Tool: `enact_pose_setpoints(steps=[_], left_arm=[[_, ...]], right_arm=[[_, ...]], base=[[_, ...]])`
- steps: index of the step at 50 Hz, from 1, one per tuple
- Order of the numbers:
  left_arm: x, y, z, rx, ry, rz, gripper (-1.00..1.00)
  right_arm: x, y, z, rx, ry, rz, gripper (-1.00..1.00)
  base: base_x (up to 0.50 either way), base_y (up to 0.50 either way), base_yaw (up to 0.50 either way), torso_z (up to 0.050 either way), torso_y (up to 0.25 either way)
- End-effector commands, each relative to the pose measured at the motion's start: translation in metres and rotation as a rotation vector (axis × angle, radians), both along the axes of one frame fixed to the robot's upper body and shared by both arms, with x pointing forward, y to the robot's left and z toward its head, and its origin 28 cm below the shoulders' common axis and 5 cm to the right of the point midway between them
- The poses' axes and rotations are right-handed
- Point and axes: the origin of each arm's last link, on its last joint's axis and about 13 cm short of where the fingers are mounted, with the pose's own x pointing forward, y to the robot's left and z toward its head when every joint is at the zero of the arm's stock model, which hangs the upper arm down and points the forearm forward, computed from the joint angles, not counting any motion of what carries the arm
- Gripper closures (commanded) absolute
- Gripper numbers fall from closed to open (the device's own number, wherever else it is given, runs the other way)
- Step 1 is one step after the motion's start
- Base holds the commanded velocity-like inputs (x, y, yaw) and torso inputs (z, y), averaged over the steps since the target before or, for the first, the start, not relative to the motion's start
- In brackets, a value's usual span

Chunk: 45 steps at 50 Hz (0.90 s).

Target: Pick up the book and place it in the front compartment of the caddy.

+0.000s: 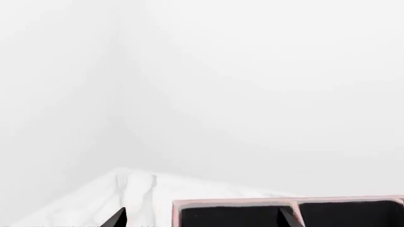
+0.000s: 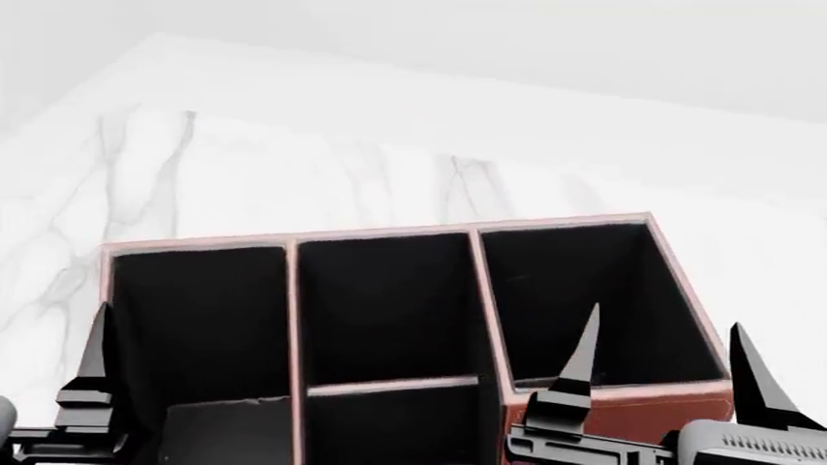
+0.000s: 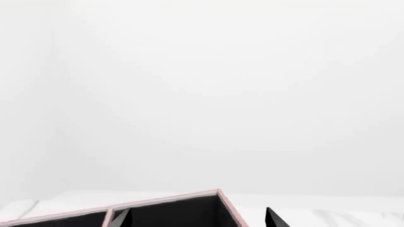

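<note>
Head view shows both hands — left hand unclear, right hand open, empty — near caddy; book unseen, so must first locate it.

Grippers: matte black, angular.
Each gripper carried slim fingers that tapered to sharp points; the right gripper had a dark grey ribbed housing behind stepped black blocks.
</note>
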Motion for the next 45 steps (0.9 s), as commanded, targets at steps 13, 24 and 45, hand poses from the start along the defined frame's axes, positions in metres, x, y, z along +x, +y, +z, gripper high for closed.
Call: enact_pose_setpoints(steps=[13, 24, 45], left_arm=[[0.016, 0.007, 0.012, -0.101, 0.092, -0.179, -1.00], [0.003, 0.003, 0.018, 0.024, 0.186, -0.531, -1.00], [-0.037, -0.022, 0.021, 0.265, 0.475, -1.113, -1.00]], right_arm=[[0.002, -0.006, -0.001, 0.003, 0.020, 0.004, -1.00], [0.002, -0.017, 0.002, -0.016, 0.020, -0.035, -1.00], [0.002, -0.037, -0.003, -0.008, 0.018, -0.115, -1.00]], base=[[0.00, 0.00, 0.00, 0.000, 0.000], [0.00, 0.00, 0.00, 0.000, 0.000], [0.00, 0.00, 0.00, 0.000, 0.000]])
